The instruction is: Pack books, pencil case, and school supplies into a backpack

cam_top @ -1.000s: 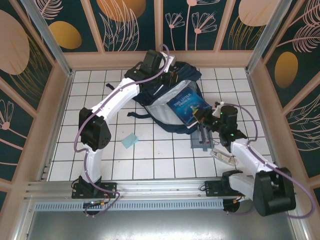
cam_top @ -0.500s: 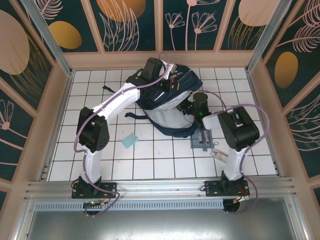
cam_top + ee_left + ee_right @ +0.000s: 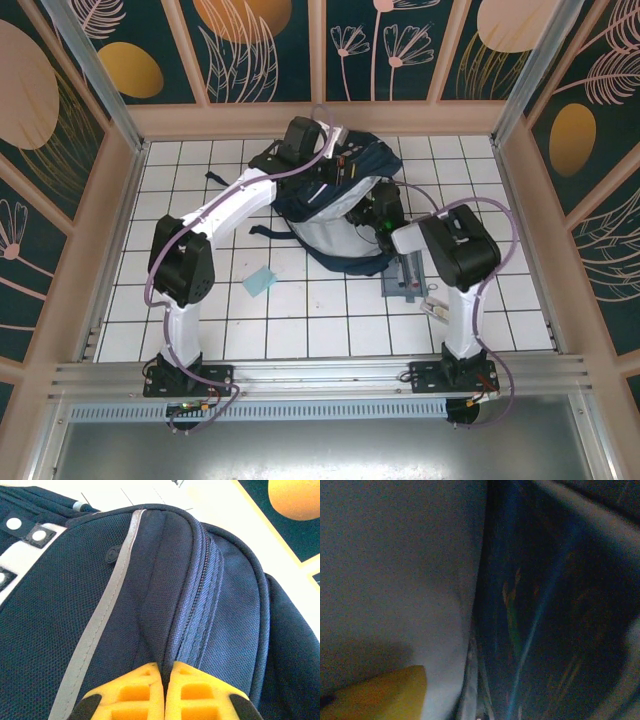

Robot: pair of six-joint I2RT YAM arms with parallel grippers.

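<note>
The big backpack is soft navy cloth with a grey stripe and a bumpy zipper. It sits far back on the white tiled bench. The left end effector pinches a fold of its cloth tight. The right end effector is inside the bag's mouth, by smooth grey lining. I cannot tell how wide it is. The flat pencil case lies just beside the bag, and a light-blue square lies apart.

I work in a robot lab cell: my left arm and right arm are bolted to a metal rail at the edge of a white gridded tabletop. Painted wall panels and metal posts box it in.
</note>
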